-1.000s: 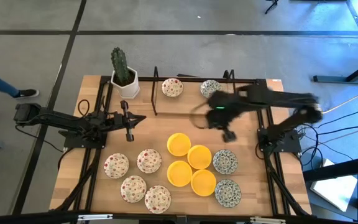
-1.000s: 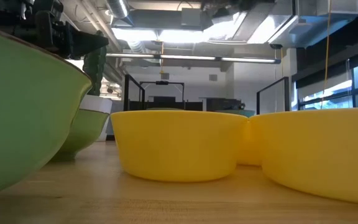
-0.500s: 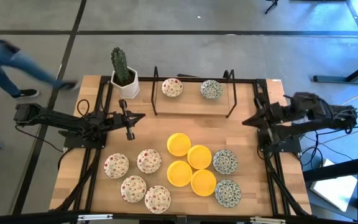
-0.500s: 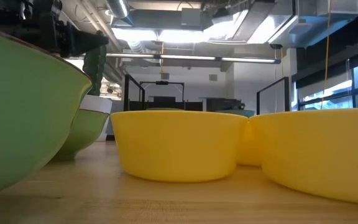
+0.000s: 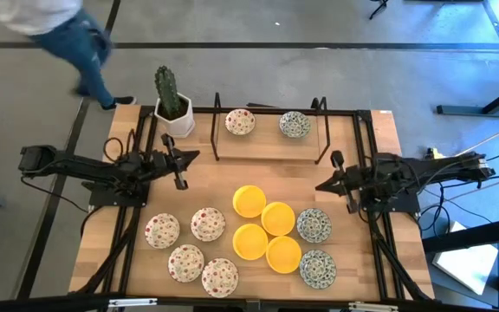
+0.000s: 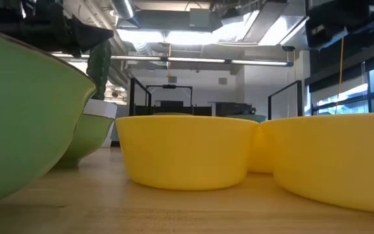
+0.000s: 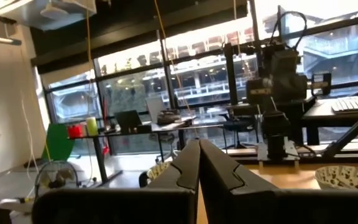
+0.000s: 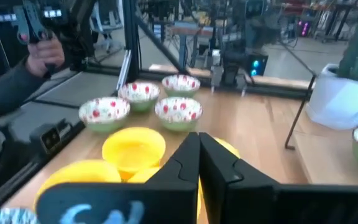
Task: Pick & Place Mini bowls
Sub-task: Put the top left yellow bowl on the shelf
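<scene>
Several mini bowls rest on their bases at the table's near middle: yellow ones point(image 5: 249, 201) point(image 8: 133, 146), red-speckled ones point(image 5: 207, 224) point(image 8: 104, 112) to their left, green-grey patterned ones point(image 5: 314, 224) to their right. One red-speckled bowl point(image 5: 240, 122) and one green-grey bowl point(image 5: 294, 124) sit at the far edge inside a black frame. My left gripper point(image 5: 196, 157) point(image 7: 199, 168) hovers shut at the table's left, pointing right. My right gripper point(image 5: 319, 185) point(image 8: 197, 163) hovers shut at the table's right, pointing left, with nothing held.
A white pot with a green cactus point(image 5: 173, 108) stands at the far left corner. The black frame point(image 5: 216, 130) spans the far middle. A person point(image 5: 59, 30) walks past beyond the far left corner, and a hand with a controller point(image 8: 39, 43) shows off the table's near side.
My right arm has drawn back from over the table's middle toward the right edge and sunk lower. Its gripper has swung from pointing down to about level and stays shut with nothing in it. No bowl has moved. The person has walked along the floor at the far left.
</scene>
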Tool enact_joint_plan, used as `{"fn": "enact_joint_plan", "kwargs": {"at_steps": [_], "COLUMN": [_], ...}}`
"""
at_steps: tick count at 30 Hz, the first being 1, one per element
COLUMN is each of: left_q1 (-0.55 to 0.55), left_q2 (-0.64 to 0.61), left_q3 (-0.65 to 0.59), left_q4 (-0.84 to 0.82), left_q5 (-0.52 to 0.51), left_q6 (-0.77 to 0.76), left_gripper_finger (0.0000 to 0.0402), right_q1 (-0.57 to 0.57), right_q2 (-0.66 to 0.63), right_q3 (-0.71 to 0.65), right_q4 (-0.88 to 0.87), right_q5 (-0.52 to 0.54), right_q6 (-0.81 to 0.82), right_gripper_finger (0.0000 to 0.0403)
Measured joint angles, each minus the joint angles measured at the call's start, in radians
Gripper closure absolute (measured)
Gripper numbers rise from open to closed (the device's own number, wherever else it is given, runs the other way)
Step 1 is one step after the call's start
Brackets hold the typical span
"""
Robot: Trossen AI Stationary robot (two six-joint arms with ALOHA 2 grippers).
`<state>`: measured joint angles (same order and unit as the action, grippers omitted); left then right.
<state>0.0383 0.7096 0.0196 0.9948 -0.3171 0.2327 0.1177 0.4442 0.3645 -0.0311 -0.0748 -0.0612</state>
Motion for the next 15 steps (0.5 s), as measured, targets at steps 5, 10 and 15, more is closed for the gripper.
{"fn": "enact_joint_plan", "kwargs": {"at_steps": [5, 10, 15], "left_q1": [0.0, 0.0, 0.0], "left_q2": [0.009, 0.009, 0.009], "left_q3": [0.0, 0.0, 0.0], "left_q4": [0.004, 0.006, 0.006], "left_q5": [-0.003, -0.004, -0.004], "left_q6": [-0.019, -0.02, 0.006], "left_gripper_finger": [0.0397, 0.0399, 0.0396], "right_q1": [0.0, 0.0, 0.0], "right_q2": [-0.014, -0.122, -0.242], "right_q3": [-0.012, -0.012, -0.05], "right_q4": [0.016, 0.012, -0.011], "right_q5": [-0.008, -0.025, -0.095], "right_q6": [-0.044, -0.086, -0.047], "right_gripper_finger": [0.0398, 0.0398, 0.0398]}}
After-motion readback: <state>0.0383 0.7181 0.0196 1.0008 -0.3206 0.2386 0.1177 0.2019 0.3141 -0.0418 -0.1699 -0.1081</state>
